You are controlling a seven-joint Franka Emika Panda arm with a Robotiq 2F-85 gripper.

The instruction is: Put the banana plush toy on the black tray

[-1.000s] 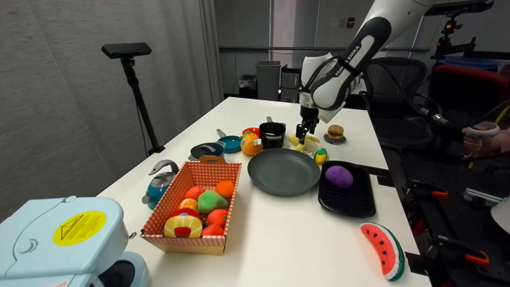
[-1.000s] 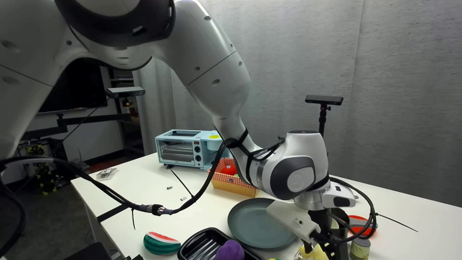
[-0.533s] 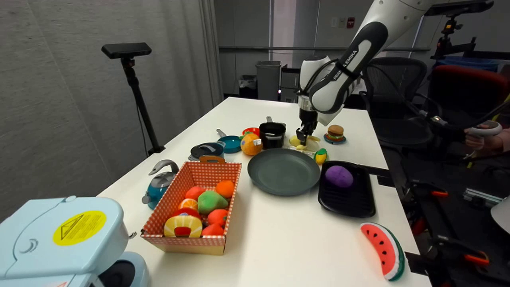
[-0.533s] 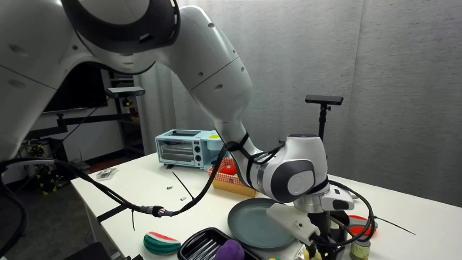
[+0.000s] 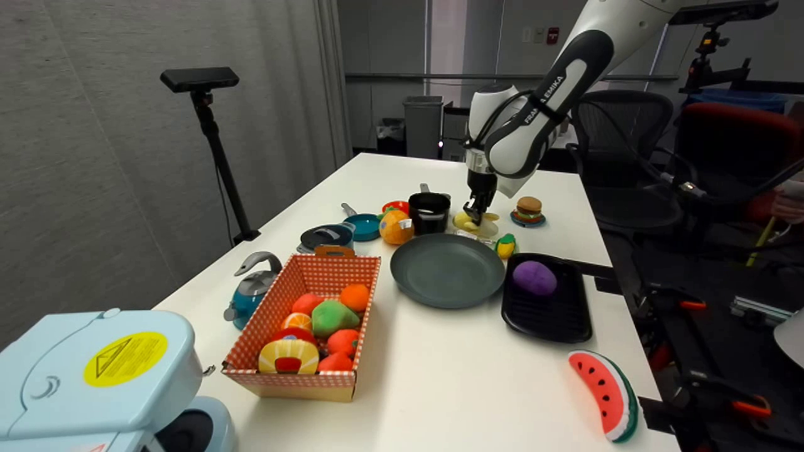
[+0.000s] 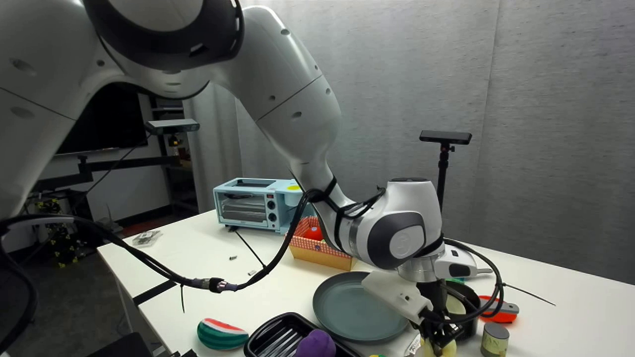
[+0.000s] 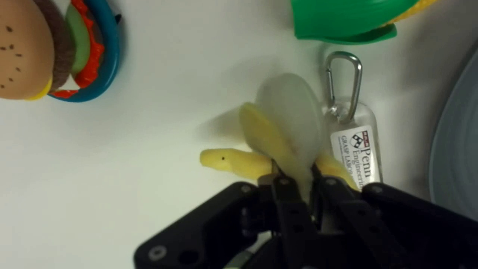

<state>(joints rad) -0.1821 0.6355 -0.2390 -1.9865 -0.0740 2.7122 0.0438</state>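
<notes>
In the wrist view the jaws are clenched on the banana plush toy (image 7: 278, 145), which splays out yellow and white around them, just beside a clear labelled tag (image 7: 353, 147). In an exterior view the toy is just beyond the round grey plate (image 5: 447, 270), apart from the black tray (image 5: 553, 321), where a purple plush (image 5: 534, 278) rests. In an exterior view the jaws partly hide the toy, near a small can (image 6: 495, 339).

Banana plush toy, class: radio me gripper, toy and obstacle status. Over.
Gripper closed on banana plush toy. Not yet on black tray. Purple plush toy in the tray, taking up part of it.
</notes>
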